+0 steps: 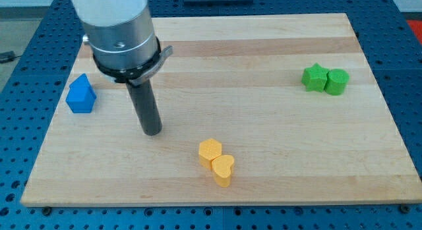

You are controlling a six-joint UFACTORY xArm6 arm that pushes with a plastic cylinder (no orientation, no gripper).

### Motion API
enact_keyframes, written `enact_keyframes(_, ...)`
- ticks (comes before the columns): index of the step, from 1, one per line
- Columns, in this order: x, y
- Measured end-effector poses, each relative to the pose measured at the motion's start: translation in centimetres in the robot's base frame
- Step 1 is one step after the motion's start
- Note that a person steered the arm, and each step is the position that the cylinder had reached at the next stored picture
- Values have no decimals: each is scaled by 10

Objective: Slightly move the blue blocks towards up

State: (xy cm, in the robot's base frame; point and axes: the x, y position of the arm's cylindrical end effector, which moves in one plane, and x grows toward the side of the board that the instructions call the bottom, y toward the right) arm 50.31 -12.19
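My tip (152, 132) is the blunt lower end of a straight dark rod, and it rests on the counter (264, 157) in the view's left half, a little below the middle. This arm carries no hand at all, so nothing here is spread, pressed together or pinching; the rod simply stands upright under a wide grey collar and touches no block. To the view's left of my tip and somewhat toward the view's top sits the blue block (81, 95), a shape like a small house with a peaked top, near the counter's left edge and clearly apart from the rod. I can make out only this one blue piece; whether it is two blocks pressed together I cannot tell. To the view's right of my tip and slightly toward the bottom lie two touching yellow pieces: the yellow hexagon block (210, 150) and, just below and right of it, the yellow heart block (223, 169). Far off to the view's right and toward the top, the green star block (315, 78) touches the green rounded block (337, 81).
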Motion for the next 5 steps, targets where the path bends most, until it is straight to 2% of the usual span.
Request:
enact_keyframes(3,31,-41)
enact_keyframes(5,56,-102)
